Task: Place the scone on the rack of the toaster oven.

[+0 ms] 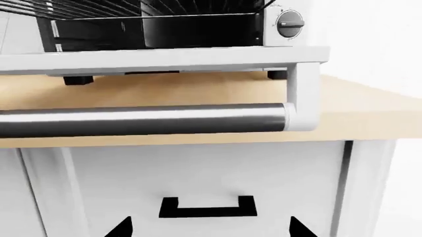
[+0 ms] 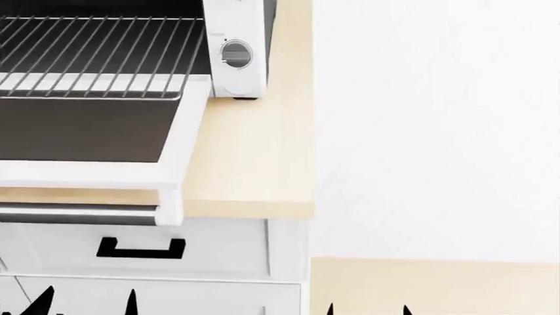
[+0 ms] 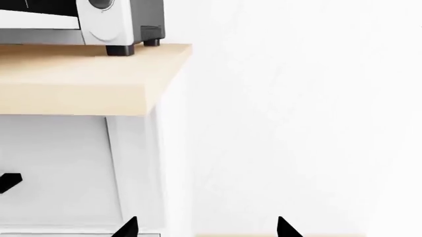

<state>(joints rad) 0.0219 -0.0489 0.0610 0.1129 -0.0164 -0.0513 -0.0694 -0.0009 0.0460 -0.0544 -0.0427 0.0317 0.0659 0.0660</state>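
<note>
Lying bare at upper left of the head view: rack, drawn out of toaster oven over lowered door, all on pale worktop. Scone nowhere visible. Left claw and right claw both spread apart, gripping nothing.

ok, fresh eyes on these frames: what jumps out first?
The boxy white-fronted toaster oven with its door folded down flat over the pale wooden countertop, silver bar handle hanging past the edge. Then the silver wire rack inside, bare; no scone shows in any view. Below, a white drawer front with a black handle.
</note>
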